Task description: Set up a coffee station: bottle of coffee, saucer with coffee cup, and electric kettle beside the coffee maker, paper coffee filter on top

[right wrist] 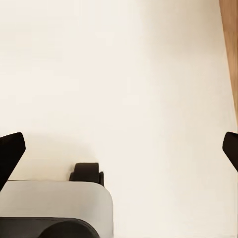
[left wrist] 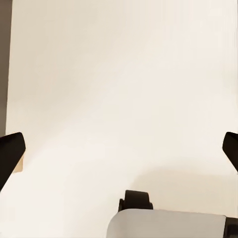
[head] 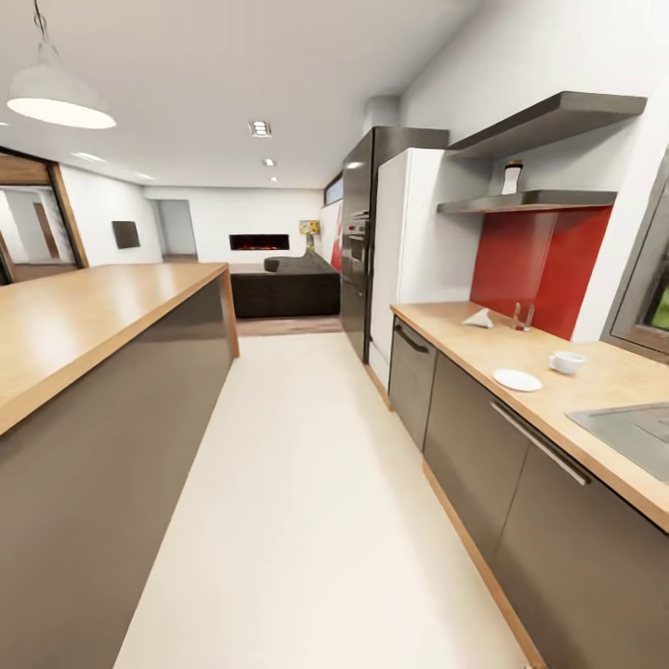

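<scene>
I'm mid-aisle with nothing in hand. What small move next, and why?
Probably roll forward and turn right toward the kitchen countertop. The saucer, coffee cup and paper coffee filter lie there, apart from one another, while both wrist views show open fingers over bare floor.

Left gripper and right gripper point downward, black fingers spread wide, holding nothing
</scene>
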Motion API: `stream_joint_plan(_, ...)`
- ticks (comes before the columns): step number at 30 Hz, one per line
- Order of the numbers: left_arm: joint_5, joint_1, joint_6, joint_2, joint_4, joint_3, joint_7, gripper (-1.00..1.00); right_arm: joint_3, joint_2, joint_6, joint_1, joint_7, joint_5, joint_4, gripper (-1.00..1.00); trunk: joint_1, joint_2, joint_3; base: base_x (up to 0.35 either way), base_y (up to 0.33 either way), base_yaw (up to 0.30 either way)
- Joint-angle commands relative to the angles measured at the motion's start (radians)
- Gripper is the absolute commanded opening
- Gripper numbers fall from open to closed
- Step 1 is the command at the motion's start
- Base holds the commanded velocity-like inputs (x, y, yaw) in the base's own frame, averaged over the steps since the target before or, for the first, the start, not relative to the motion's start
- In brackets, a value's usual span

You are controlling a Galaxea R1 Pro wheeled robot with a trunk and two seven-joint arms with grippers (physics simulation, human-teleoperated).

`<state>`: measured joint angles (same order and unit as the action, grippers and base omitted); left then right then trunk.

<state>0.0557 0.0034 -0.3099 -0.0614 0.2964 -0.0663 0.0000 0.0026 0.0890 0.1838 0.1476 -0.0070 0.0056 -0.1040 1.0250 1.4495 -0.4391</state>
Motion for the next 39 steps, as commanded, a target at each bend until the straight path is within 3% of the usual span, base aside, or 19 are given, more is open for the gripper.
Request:
stream_joint_plan(1, 0.006, 0.001, -0.001, 0.0, 0.001, 0.0, 0.0, 1.0, 0.0, 0.0, 0.003, 0.001, -0.001, 0.001, 0.001, 1.0, 0.0, 0.0, -0.001, 0.002, 0.001, -0.266)
stream_joint_plan(16, 0.006, 0.0, -0.001, 0.0, 0.001, 0.0, 0.0, 1.0, 0.001, 0.0, 0.003, 0.0, -0.001, 0.002, 0.001, 1.0, 0.0, 0.0, -0.001, 0.0, 0.0, -0.249)
stream_joint_plan(24, 0.006, 0.001, -0.006, 0.038, 0.022, 0.001, 0.001, 1.0, 0.008, 0.0, 0.003, 0.009, 0.003, 0.027, -0.023, 1.0, 0.0, 0.0, -0.001, 0.0, 0.0, -0.011)
stream_joint_plan(39, 0.006, 0.001, -0.006, 0.038, 0.022, 0.001, 0.001, 1.0, 0.008, 0.0, 0.003, 0.009, 0.003, 0.027, -0.023, 1.0, 0.0, 0.0, -0.001, 0.0, 0.0, 0.0)
